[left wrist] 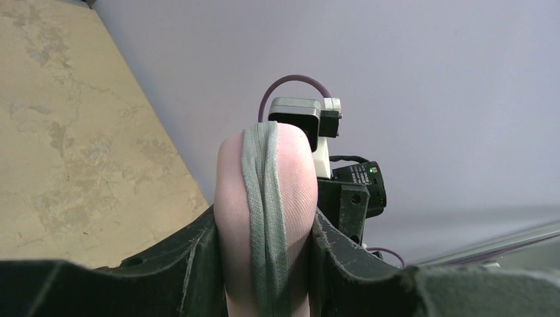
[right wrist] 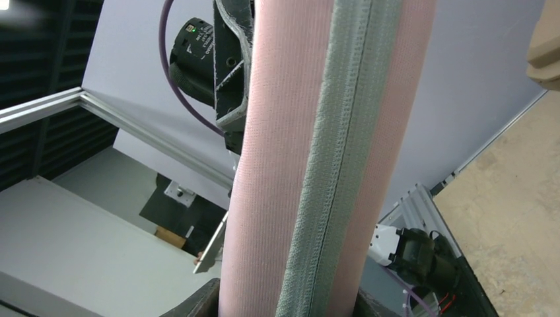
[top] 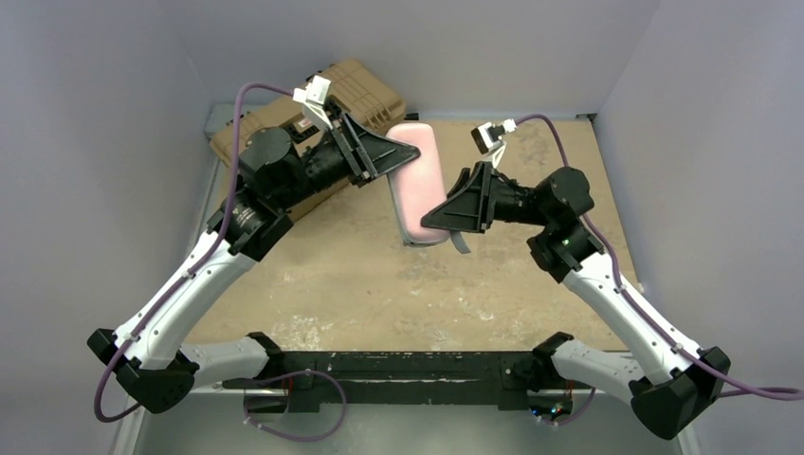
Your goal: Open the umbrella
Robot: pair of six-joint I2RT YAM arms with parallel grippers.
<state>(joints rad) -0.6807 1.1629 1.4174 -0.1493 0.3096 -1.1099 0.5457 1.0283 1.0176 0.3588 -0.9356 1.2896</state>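
Observation:
The umbrella is a closed pale pink fabric roll with a grey-green seam strip, held in the air above the middle of the table. My left gripper is shut on its far part, and in the left wrist view both black fingers press the pink sides of the umbrella around my left gripper. My right gripper is at the near end. The right wrist view shows the umbrella filling my right gripper, both jaws against the fabric. Its shaft and handle are hidden.
A tan hard-shell toolbox lies at the back left, behind the left arm. Grey walls close in the tan tabletop on three sides. A short grey strap hangs below the right gripper.

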